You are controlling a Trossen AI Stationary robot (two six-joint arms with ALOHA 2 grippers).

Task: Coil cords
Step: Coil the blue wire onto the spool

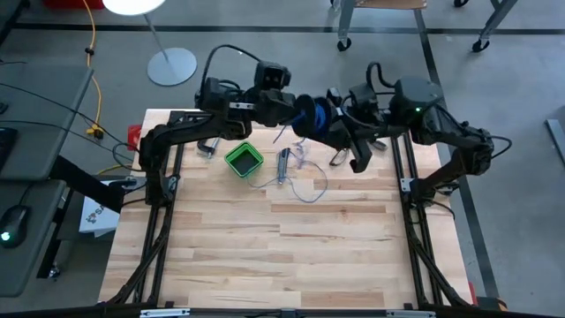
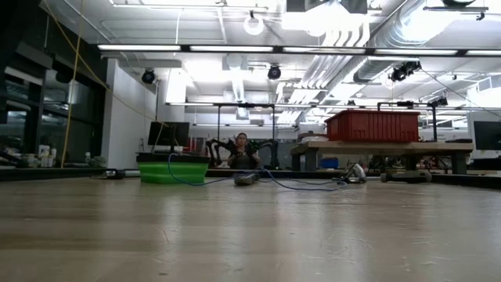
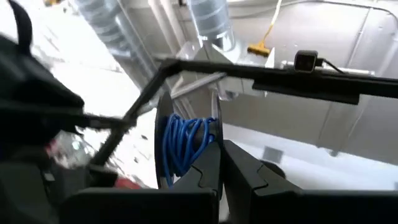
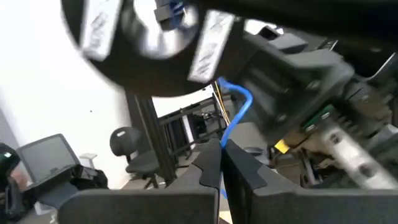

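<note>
The cord is a thin blue wire, partly wound on a small dark spool point(image 1: 311, 115) held up over the table's far middle. The rest of the wire point(image 1: 305, 184) lies in loose loops on the wood below, and shows in the low view as the wire point(image 2: 301, 186). My left gripper point(image 1: 298, 112) comes from the left and is shut on the spool. My right gripper point(image 1: 334, 121) comes from the right, just beside the spool, and is shut on the wire. The blue windings point(image 3: 183, 144) show close up in the left wrist view. My left gripper point(image 3: 221, 155) pinches the rim of the spool's flange point(image 3: 215, 132) between its two fingers, beside the windings. The spool is lifted clear of the table. My right gripper point(image 4: 221, 154) pinches a single strand of the wire point(image 4: 227, 135) at its fingertips. From there the strand bends over to the spool point(image 4: 149, 37) close in front of it.
A green box point(image 1: 243, 159) stands on the table left of the loose wire, with a small metal tool point(image 1: 283, 163) beside it and another point(image 1: 207, 147) farther left. A red object point(image 1: 134, 136) sits at the left edge. Bare wood point(image 1: 282, 247) fills the near half.
</note>
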